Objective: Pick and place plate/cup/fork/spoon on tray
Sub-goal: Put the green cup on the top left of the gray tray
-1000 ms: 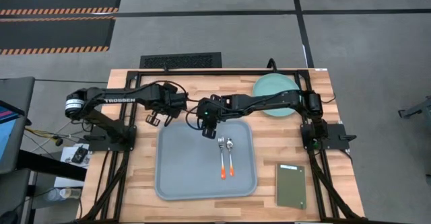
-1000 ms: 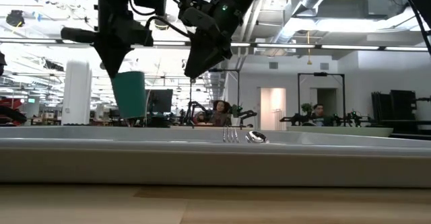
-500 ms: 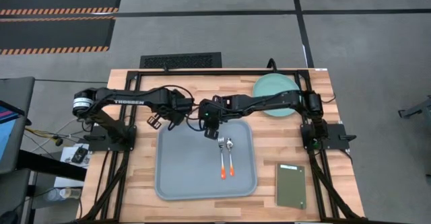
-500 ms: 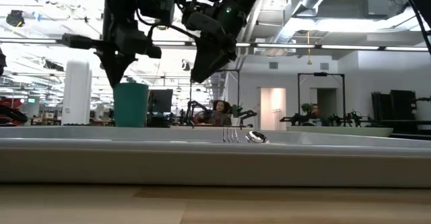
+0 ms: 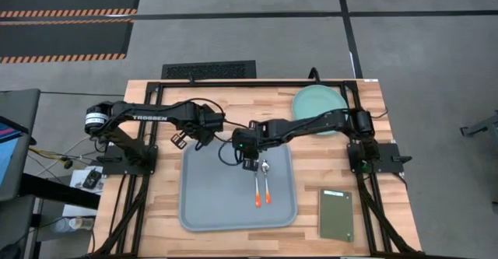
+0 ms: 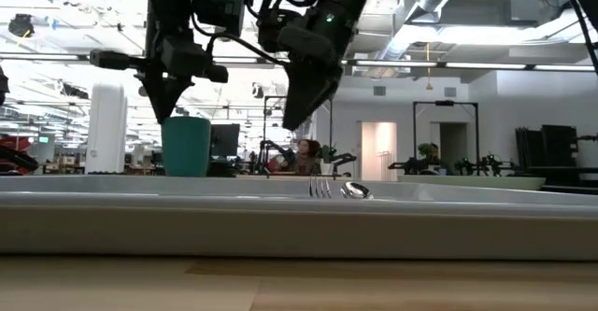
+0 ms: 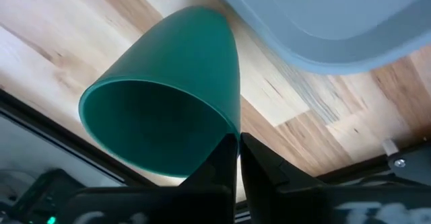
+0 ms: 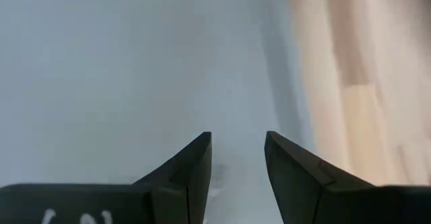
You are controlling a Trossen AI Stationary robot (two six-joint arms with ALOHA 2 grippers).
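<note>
My left gripper [image 5: 205,134] is shut on the dark green cup [image 6: 185,146], just beyond the far left corner of the pale grey-blue tray [image 5: 204,204]. In the left wrist view the cup [image 7: 168,89] is over bare wood beside the tray's rim [image 7: 323,22]. My right gripper [image 5: 249,156] is open and empty above the tray, just beyond the heads of the fork [image 5: 255,183] and spoon [image 5: 267,180]. These lie side by side on the tray floor, orange handles toward the near edge. The mint-green plate [image 5: 313,99] rests on the table at the far right, partly under the right arm. My left gripper pinches the cup's wall at the rim [image 7: 232,126], one finger inside the mouth and one outside. The fingers come from above, pointing down. The cup stands upright below them, and the tray's rim [image 6: 280,227] hides its bottom, so I cannot tell whether it rests on the table.
A dark olive-green slab [image 5: 336,214] lies on the table at the near right, beside the tray. The left half of the tray floor [image 5: 210,185] is bare. A black frame runs along the table's far edge [image 5: 257,82].
My left gripper has gone toward the table's right edge and down with the cup, which now stands lower beside the tray's far left corner. My right gripper has gone toward the near edge and a little to the right, over the tray toward the fork and spoon heads.
</note>
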